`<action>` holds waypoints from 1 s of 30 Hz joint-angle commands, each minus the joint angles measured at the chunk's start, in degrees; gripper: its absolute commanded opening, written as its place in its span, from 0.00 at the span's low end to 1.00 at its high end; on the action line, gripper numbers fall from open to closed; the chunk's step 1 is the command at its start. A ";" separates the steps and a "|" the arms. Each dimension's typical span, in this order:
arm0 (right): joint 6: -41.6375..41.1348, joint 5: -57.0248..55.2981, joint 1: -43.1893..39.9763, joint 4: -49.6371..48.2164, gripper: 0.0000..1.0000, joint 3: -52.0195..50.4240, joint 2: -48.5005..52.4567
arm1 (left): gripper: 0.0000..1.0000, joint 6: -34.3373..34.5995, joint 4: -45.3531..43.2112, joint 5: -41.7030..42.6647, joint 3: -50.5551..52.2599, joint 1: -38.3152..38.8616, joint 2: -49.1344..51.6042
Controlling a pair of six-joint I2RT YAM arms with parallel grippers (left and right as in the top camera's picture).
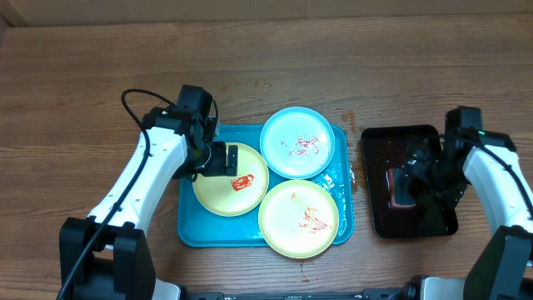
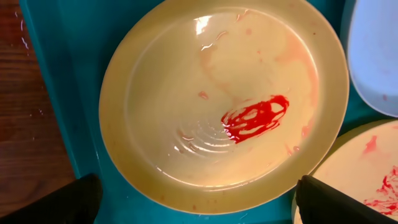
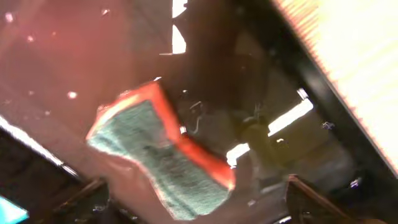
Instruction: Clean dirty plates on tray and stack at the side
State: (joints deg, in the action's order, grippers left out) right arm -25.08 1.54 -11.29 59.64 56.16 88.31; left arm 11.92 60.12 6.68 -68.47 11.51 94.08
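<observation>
- Left end effector (image 2: 199, 204) hangs wide open over the smeared left yellow plate (image 2: 217, 106), likely to steady it.
- Right end effector (image 3: 196, 193), fingers apart, straddles the sponge (image 3: 155, 149) in the black tray (image 1: 379, 221), probably fetching it.
- That plate, the blue plate (image 1: 298, 142) and the front yellow plate (image 1: 298, 218) lie on the turquoise tray (image 1: 190, 229).

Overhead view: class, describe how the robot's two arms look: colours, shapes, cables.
Both the left arm and the right arm have smooth white shells on their long links, with black joints, black bases and black jaws. A thin black cable loops out beside the left arm's wrist.
</observation>
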 commanded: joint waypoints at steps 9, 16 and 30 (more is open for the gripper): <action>2.78 3.13 2.29 -7.87 0.66 -7.87 0.31 | 1.00 -2.14 -0.59 1.07 -1.07 -0.24 -0.46; 5.88 7.65 2.29 -12.22 0.44 -9.68 0.44 | 1.00 -2.12 -1.18 1.07 -1.07 -0.24 -0.46; 11.67 12.35 2.29 -20.24 0.38 -9.68 0.44 | 1.00 -2.12 -1.33 1.07 -1.07 -0.24 -0.46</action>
State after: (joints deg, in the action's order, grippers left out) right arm -15.49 12.34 -9.23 40.32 46.46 88.58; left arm 11.40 58.94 7.11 -68.51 11.51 94.08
